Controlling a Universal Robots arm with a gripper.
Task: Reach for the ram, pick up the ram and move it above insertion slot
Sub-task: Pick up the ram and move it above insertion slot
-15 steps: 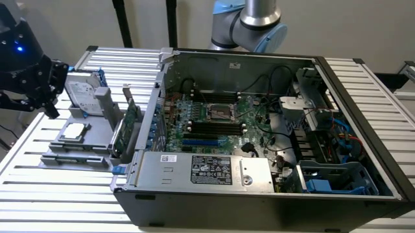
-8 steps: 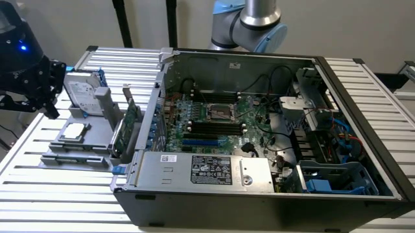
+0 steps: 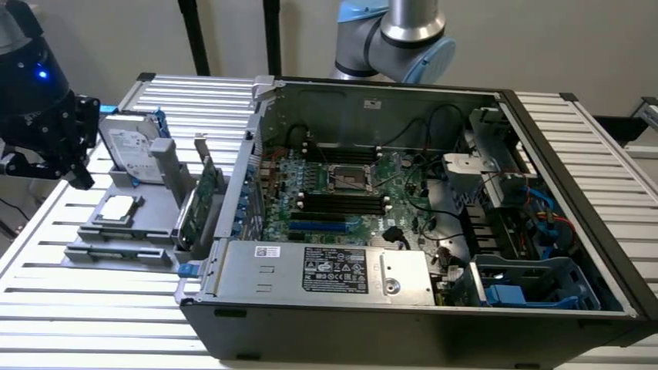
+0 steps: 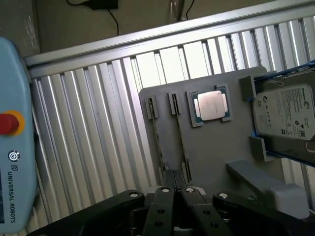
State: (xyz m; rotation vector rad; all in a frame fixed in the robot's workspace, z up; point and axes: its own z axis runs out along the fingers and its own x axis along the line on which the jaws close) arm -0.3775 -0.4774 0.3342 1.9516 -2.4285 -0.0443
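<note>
Two rams stand on edge in the grey holder [image 4: 211, 147]; the ram [image 4: 155, 140] nearer the holder's edge is a thin green stick, with its twin [image 4: 180, 140] beside it. In the exterior view the ram [image 3: 115, 252] lies at the holder's front. My gripper [image 4: 175, 186] hovers above the holder, fingers together with nothing between them, just off the rams' near ends. At the exterior view's left, the gripper [image 3: 74, 171] hangs beside the holder. The insertion slot [image 3: 344, 202] is one of several parallel black sockets on the motherboard inside the open case.
The holder also carries a silver processor [image 4: 210, 105], a hard drive [image 4: 285, 115] and a green expansion card [image 3: 206, 196]. The computer case [image 3: 575, 193] has tall walls. A blue-grey teach pendant [image 4: 15, 147] is beside the slatted table [image 4: 88, 123].
</note>
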